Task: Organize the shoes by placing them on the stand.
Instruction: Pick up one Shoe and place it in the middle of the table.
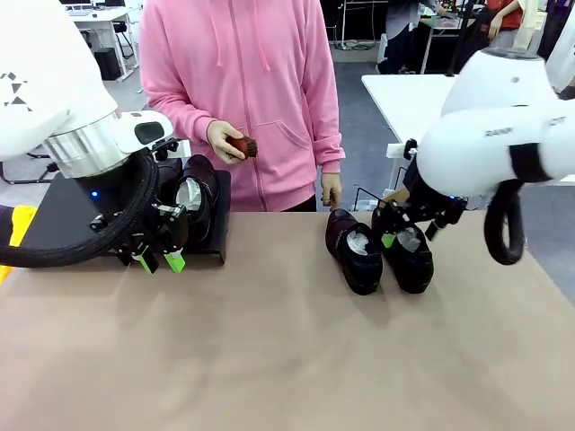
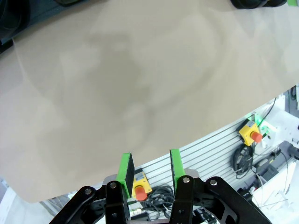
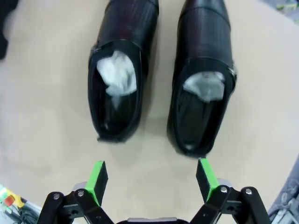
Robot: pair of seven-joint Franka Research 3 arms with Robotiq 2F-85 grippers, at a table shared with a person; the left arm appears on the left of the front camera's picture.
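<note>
Stand [image 1: 63, 215]: front view, two shoes [image 1: 193, 199] on its right end.
Loose shoes [image 3: 119, 79]: well right of stand, paper stuffing clear from right wrist.
Left gripper [image 2: 149, 172]: just before stand, fingers part-spread, grasping nothing.
Right gripper [image 3: 152, 179]: fingers released wide, behind loose shoes' heels.
</note>
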